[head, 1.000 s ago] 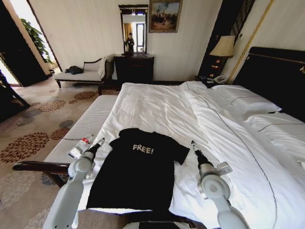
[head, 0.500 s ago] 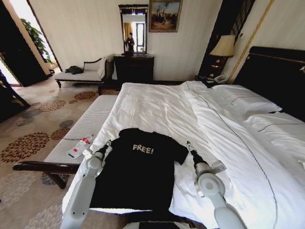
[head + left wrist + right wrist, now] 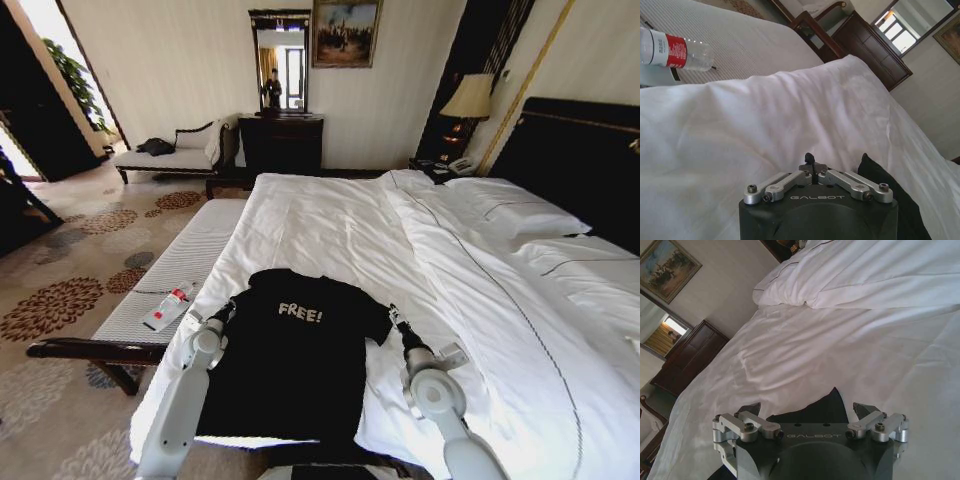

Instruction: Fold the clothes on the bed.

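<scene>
Both sleeves of the black T-shirt (image 3: 288,350) have been closed in on, the left gripper (image 3: 226,311) clenched empty, the right gripper (image 3: 393,314) spread over its sleeve, readying the fold.

My left gripper (image 3: 810,159) has brushed-metal linkage bars with dark screw heads on a matt black plastic housing with pale lettering; my right gripper (image 3: 807,412) is built the same, its silver links faintly shiny. Between them lies the T-shirt (image 3: 290,360), soft matt black cloth with white printed letters. It rests on the bed (image 3: 330,230), whose white cotton cover looks smooth but lightly creased. Left of the bed, the bench (image 3: 185,265) is pale ribbed upholstery with a dark polished wooden arm. On the bench lies a clear glossy plastic bottle (image 3: 672,50) with a red paper-like label.
</scene>
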